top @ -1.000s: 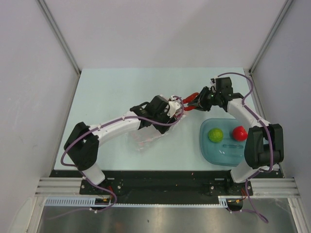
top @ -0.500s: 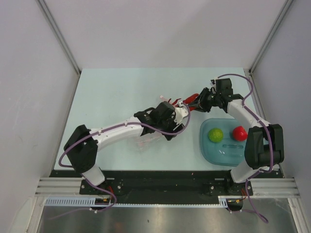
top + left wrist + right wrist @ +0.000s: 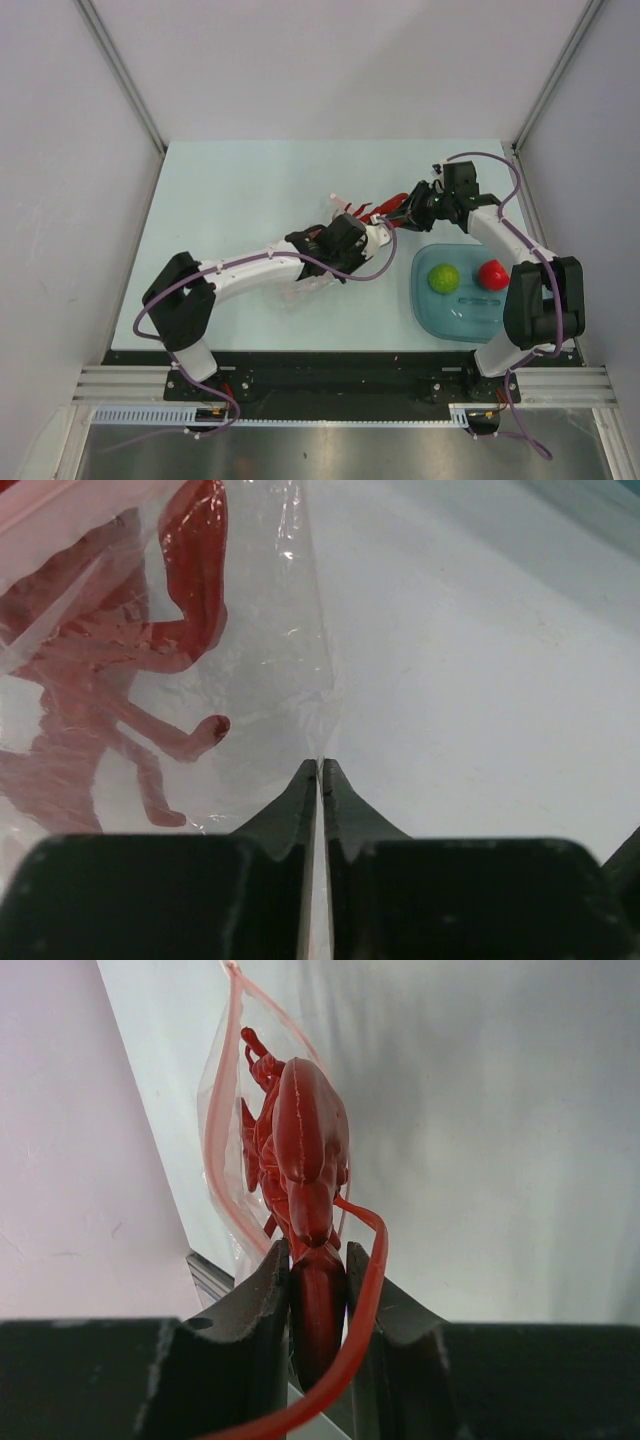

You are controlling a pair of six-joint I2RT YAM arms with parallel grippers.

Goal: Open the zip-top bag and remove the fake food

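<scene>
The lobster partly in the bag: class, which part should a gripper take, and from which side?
Take the lobster by its narrow end, which pokes out of the zip-top bag, coming from that open side in line with the body. That end is slim and bare; legs and claws lie inside the plastic.

The left gripper (image 3: 320, 766) pinches an edge of the zip-top bag (image 3: 265, 650), which spreads ahead and left of its fingertips; the lobster (image 3: 110, 660) lies inside, ahead-left, with bare table (image 3: 480, 700) ahead-right. The right gripper (image 3: 317, 1256) faces it, clamped on the lobster's tail, the body reaching ahead into the bag. Behind the right gripper, toward the arm bases, the tray (image 3: 447, 316) sits on the table, holding the ball-like fruit (image 3: 443, 278) on its nearer side and the small round fruit (image 3: 492, 273) just beside it
</scene>
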